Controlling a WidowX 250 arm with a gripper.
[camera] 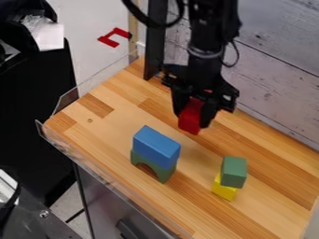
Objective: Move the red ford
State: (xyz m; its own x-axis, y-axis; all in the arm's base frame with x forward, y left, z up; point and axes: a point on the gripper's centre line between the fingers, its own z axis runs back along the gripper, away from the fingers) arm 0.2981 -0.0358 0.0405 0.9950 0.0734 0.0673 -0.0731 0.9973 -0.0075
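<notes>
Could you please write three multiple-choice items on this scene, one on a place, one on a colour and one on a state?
1. Where is the blue block relative to the green arch?
A. Beside it
B. On top of it
C. Underneath it

2. What colour is the block directly under the green block?
A. Yellow
B. Blue
C. Red

3. What is the state of the red block relative to the pincer?
A. Lying well apart from it
B. Leaning against its outer side
C. Held between its fingers

Answers:
1. B: the blue block sits over the arch, whose opening shows below.
2. A: a yellow block shows beneath the green one.
3. C: a finger lies on either side of the red block.
</notes>
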